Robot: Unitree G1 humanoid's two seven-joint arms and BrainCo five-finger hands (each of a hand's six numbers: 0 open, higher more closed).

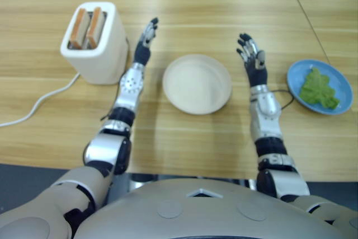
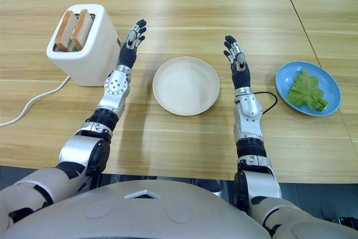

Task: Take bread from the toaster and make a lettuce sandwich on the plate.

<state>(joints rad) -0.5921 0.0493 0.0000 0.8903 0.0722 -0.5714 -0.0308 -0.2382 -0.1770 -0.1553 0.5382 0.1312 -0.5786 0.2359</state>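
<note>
A white toaster (image 1: 96, 43) stands at the left with two slices of bread (image 1: 87, 27) sticking up from its slots. An empty cream plate (image 1: 197, 83) lies in the middle of the wooden table. At the right a blue plate (image 1: 341, 100) holds a green lettuce leaf (image 1: 318, 88). My left hand (image 1: 146, 38) is stretched out flat between the toaster and the cream plate, open and holding nothing. My right hand (image 1: 253, 57) is raised between the cream plate and the blue plate, fingers spread, also empty.
The toaster's white cord (image 1: 34, 104) trails off to the left across the table. A thin black cable (image 2: 271, 100) loops by my right wrist. The table's near edge runs just in front of my body.
</note>
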